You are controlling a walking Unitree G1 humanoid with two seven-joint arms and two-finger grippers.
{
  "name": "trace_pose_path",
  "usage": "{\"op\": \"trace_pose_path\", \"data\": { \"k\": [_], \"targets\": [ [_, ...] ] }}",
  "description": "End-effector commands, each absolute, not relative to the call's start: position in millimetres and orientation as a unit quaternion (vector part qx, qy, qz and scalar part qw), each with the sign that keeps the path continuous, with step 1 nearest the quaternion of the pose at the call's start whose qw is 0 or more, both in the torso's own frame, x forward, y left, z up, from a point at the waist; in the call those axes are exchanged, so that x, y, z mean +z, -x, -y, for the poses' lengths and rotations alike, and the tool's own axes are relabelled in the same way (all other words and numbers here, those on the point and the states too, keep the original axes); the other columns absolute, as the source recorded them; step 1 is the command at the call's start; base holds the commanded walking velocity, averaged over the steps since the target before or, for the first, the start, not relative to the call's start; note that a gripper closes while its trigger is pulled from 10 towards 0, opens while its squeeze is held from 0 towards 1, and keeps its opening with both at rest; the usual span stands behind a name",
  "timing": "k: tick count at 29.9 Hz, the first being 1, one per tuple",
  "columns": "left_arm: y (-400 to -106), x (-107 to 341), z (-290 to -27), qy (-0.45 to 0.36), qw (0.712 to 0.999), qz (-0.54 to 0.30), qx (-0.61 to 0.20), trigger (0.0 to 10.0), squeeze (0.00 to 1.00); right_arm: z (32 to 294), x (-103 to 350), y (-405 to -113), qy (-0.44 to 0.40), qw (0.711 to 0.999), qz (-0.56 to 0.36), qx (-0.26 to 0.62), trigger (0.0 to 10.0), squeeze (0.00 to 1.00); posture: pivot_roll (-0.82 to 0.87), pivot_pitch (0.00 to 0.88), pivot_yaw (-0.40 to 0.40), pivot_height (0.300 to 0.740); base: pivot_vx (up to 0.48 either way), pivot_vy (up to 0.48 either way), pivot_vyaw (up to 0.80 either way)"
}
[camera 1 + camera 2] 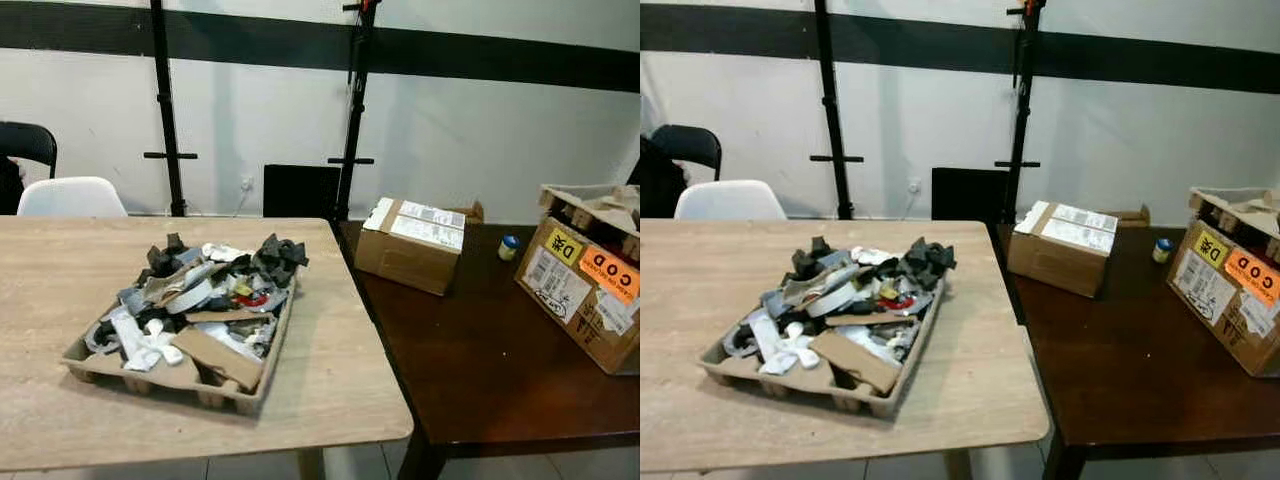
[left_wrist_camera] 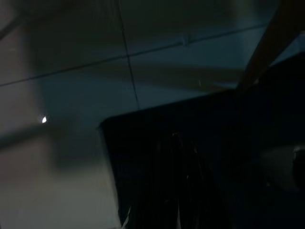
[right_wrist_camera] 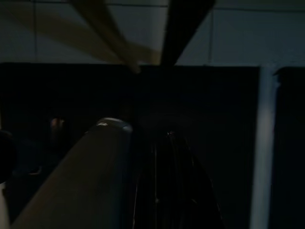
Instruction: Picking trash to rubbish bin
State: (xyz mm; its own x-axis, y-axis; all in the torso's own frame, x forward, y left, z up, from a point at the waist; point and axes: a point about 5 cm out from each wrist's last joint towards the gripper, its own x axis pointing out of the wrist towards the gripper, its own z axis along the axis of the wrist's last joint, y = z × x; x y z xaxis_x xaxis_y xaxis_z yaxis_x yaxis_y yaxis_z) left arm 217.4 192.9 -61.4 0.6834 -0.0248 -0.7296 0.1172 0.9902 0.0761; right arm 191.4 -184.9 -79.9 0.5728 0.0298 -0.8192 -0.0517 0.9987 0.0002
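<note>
A shallow cardboard tray [image 1: 92,362] sits on the light wooden table [image 1: 340,380], near its front right corner. It is heaped with trash [image 1: 200,295]: black and grey scraps, white crumpled pieces, a brown card flap and a bit of red. Both arms hang idle in the shade. My left gripper [image 2: 176,191] is a faint dark outline over tiled floor. My right gripper [image 3: 164,186] is just as dim, beside a pale rounded leg or pole.
A dark brown table [image 1: 470,360] butts against the right side, carrying a taped cardboard box [image 1: 412,243], a small jar [image 1: 509,247] and a labelled box [image 1: 590,285]. A white chair [image 1: 70,197] and a black chair [image 1: 28,145] stand at the back left. Two black stands [image 1: 165,110] rise by the wall.
</note>
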Motion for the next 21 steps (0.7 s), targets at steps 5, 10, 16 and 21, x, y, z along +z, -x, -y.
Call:
{"op": "trace_pose_path", "data": {
  "k": [5,10,16,21],
  "targets": [
    [-214.9,-63.5,-193.6,-0.010,0.914,-0.405,-0.011,10.0,0.00,187.1,-82.7,-185.7,0.010,0.881,-0.472,0.020,10.0,0.00,-0.04,0.067,-0.065,0.740,0.000,0.000,0.00],
    [-215.3,-63.1,-194.1,0.000,0.915,-0.404,-0.009,10.0,0.00,187.0,-82.2,-186.7,0.010,0.882,-0.471,0.022,10.0,0.00,-0.04,0.068,-0.070,0.740,0.000,0.480,0.00],
    [-213.7,-63.8,-193.6,-0.024,0.915,-0.403,-0.022,10.0,0.00,188.0,-81.0,-189.1,0.011,0.883,-0.468,0.021,10.0,0.00,-0.04,0.068,-0.071,0.740,0.000,0.240,0.00],
    [-210.9,-65.9,-194.2,-0.035,0.908,-0.416,-0.030,10.0,0.00,187.0,-80.2,-190.7,0.010,0.884,-0.466,0.021,10.0,0.00,-0.04,0.072,-0.070,0.740,0.000,0.000,0.00]
  ]
}}
